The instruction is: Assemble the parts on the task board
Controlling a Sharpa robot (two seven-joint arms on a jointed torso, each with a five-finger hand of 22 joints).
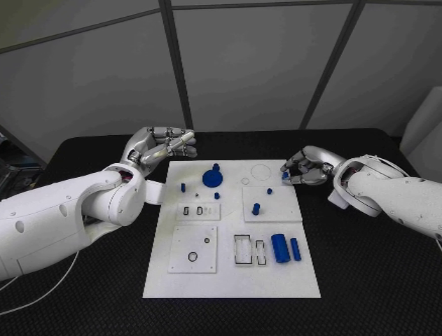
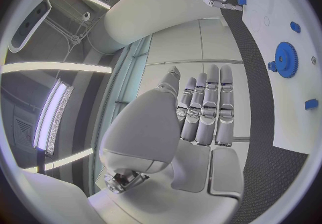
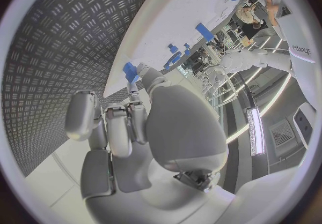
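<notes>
- The task board (image 1: 231,276) lies mid-table (image 1: 382,280); on it one blue gear (image 1: 213,178), two blue cylinders (image 1: 280,248) side by side, and several small blue pegs (image 1: 256,208).
- The right hand (image 1: 300,170), just off the board's far right edge, pinches a small blue part (image 3: 129,68).
- The left hand (image 1: 160,147), beyond the board's far left corner, holds nothing, its fingers straight and close together.

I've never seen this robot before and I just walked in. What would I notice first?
Probably the white task board in the middle of the black table, dotted with small blue parts, among them a round blue gear near its far edge. Next, the two silver hands at its far corners: the left hand held up with nothing in it, and the right hand pinching a small blue part in its fingers.
</notes>
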